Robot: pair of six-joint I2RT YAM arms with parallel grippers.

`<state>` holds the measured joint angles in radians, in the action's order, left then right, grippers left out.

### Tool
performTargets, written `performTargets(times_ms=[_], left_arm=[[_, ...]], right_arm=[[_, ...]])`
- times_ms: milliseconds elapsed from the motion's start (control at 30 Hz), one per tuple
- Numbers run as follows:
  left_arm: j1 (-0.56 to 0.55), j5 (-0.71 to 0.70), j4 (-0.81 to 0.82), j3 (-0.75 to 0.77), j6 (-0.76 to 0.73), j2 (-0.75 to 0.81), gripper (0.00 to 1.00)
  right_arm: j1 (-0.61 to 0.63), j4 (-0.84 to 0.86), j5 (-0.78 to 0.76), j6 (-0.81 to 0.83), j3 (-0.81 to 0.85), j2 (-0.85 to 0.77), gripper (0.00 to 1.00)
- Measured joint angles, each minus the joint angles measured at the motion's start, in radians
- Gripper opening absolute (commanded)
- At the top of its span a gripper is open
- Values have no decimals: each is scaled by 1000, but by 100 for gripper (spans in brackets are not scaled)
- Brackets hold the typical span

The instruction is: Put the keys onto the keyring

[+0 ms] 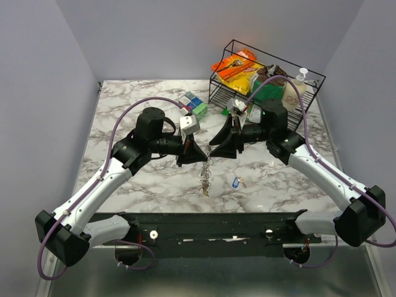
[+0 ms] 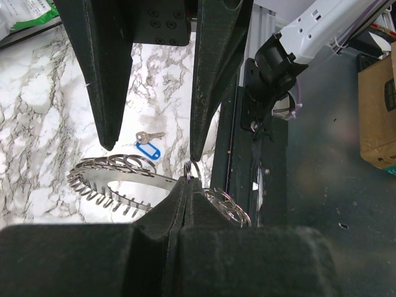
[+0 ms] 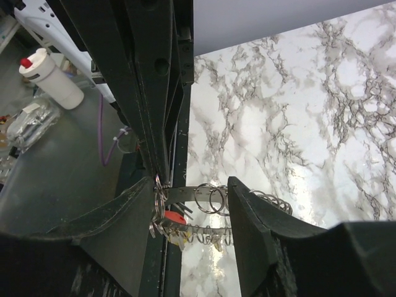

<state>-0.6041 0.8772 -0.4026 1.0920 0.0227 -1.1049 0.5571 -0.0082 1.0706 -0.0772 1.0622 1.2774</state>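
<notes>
My left gripper (image 1: 204,158) is shut on the keyring (image 1: 206,171), a silvery coiled loop that hangs from its tips above the table. In the left wrist view the closed fingertips (image 2: 187,183) pinch the keyring (image 2: 117,179) at one edge. My right gripper (image 1: 215,148) is open and faces the left one. In the right wrist view its fingers (image 3: 192,183) stand on either side of the keyring (image 3: 210,199). A red-headed key (image 3: 174,216) and a yellowish one (image 3: 180,238) hang on the loop. The blue-headed key (image 1: 236,182) lies loose on the marble, also in the left wrist view (image 2: 146,150).
A black wire rack (image 1: 247,93) with snack packets and a bottle stands at the back right. A small stack of green and blue boxes (image 1: 193,104) sits behind the grippers. Grey walls close in the marble table (image 1: 124,124) on three sides.
</notes>
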Motion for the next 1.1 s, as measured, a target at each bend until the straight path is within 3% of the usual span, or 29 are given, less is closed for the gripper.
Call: performTargets(times_ms=[333,700,1033,1100], left_arm=[[0,5,0,0,0,0,0],[3,-2,-2,0,-1,0,0],[5,-5,-3,0,0,0,0],[5,-7,-3,0,2,0,7]], right_arm=[[14,-36,24,14,0,12,50],[28,-65,54,32,2,32,2],[33,-83,53,35,10,32,0],[33,-83,53,34,10,32,0]])
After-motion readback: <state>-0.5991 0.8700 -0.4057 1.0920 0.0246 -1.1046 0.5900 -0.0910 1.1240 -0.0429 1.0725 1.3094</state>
